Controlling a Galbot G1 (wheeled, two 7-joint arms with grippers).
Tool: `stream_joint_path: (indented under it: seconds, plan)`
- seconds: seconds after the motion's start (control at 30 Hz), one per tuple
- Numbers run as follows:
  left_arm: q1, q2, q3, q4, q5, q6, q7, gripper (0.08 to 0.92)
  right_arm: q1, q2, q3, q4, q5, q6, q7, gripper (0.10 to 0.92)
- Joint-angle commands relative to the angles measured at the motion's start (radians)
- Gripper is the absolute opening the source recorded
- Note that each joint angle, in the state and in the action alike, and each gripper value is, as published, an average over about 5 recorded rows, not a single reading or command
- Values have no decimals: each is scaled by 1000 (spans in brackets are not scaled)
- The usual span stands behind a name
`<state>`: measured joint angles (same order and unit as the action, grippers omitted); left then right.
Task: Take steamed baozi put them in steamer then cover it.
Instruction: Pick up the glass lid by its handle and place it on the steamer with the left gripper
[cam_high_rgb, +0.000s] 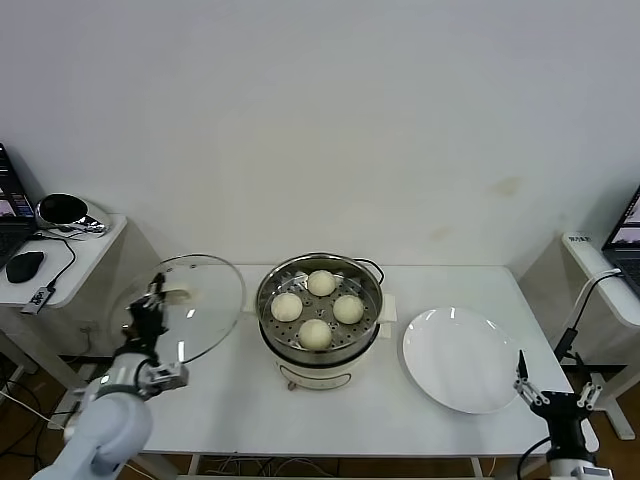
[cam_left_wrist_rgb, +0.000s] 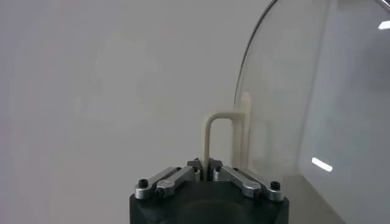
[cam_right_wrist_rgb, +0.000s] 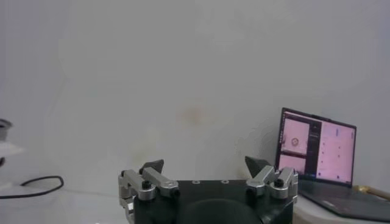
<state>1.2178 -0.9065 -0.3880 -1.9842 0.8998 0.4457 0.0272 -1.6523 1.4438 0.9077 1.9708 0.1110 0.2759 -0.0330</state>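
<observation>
Head view has the steamer (cam_high_rgb: 320, 318) at the middle of the white table (cam_high_rgb: 230, 400), four baozi (cam_high_rgb: 318, 306) on its perforated tray, uncovered. A white plate (cam_high_rgb: 462, 358) lies near the right edge. The glass lid (cam_high_rgb: 190, 305) hangs tilted over the left edge, apart from the steamer, pinched by its cream handle (cam_left_wrist_rgb: 214, 137) in the left gripper (cam_high_rgb: 152, 300). Nothing stands between lid and steamer. The right gripper (cam_high_rgb: 548, 397) waits past the front right corner, jaws spread.

Left wrist view alone shows the fingers pressed together on the handle's loop. Right wrist view shows a lit laptop (cam_right_wrist_rgb: 317, 159) beyond.
</observation>
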Motion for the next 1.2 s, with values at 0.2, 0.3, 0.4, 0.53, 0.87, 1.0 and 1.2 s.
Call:
stream_joint_path:
  seconds: [0.2,0.3,0.4,0.53,0.87,1.0,1.2]
  plan:
    - [-509,-157,556,147,155,193,163,146,13,25,-20,-3,-52,1,3,823]
    - [-529,-193,577,196,191,193,182,146,17,30,-23,-5,-57,1,3,823]
    - [-536,-225,586,233,214,189,186,146,18,32,-28,-7,-61,3,3,823]
    - [-534,-256,591,271,234,187,185,146,18,32,-29,-9,-63,5,3,823]
    - [-523,-331,590,346,283,163,162,146,17,34,-40,-14,-68,10,3,823]
    - [-519,-354,597,351,285,162,156,146,17,33,-41,-18,-69,12,3,823]
    - [-509,-363,600,343,296,158,155,146,17,33,-42,-21,-71,14,3,823]
